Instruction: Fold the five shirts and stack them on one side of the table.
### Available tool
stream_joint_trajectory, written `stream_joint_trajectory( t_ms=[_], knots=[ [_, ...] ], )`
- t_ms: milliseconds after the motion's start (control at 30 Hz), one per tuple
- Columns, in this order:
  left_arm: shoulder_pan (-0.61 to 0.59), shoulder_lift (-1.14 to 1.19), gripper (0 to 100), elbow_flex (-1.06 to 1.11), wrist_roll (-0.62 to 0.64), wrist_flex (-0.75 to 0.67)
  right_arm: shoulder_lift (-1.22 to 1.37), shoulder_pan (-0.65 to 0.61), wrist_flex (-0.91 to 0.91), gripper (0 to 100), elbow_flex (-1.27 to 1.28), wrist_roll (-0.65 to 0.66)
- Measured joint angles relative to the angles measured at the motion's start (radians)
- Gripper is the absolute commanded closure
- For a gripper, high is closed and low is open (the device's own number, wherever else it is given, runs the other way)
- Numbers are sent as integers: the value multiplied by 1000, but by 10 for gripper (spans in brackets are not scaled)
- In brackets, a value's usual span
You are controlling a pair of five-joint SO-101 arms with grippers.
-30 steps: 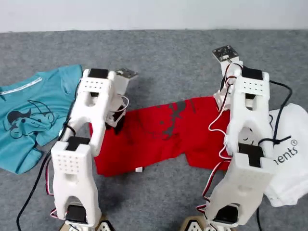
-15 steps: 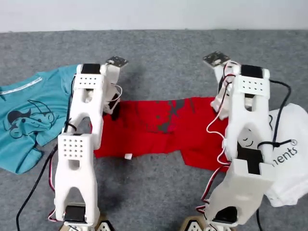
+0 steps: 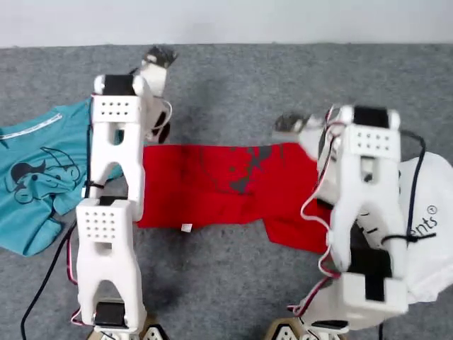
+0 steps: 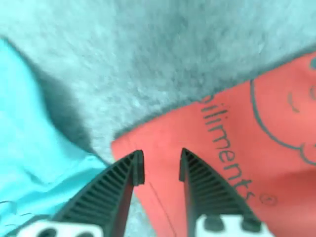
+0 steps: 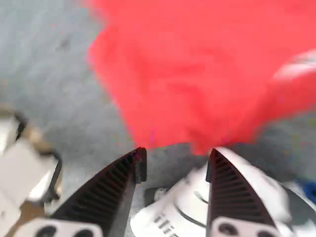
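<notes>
Red shirt (image 3: pixel 212 188) flat, fuzzy grey table (image 3: pixel 283 85)

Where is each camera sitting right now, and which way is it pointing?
High view: fixed overhead, looking down on the grey table; the left arm and right arm show, over the red shirt.
Left wrist view: on the left arm's wrist, looking past the open left hand at the red shirt's corner, next to the teal shirt.
Right wrist view: on the right arm's wrist, looking past the open right hand at the red shirt's edge.
Shared: all three show the red shirt.
</notes>
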Motion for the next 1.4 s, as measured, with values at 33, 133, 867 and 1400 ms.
stream_joint_trajectory(
  t_ms=[33, 133, 867, 1400],
  knots=[
    [0, -26, 870, 0, 0, 0, -28, 2, -14, 792, 75, 54],
    [0, -89, 870, 0, 0, 0, -100, 57, -137, 791, 279, 195],
    [0, -147, 870, 137, 0, 2, -49, 132, -465, 878, 574, 433],
    [0, -147, 870, 137, 0, 2, -61, 129, -535, 987, 574, 419]
  ],
)
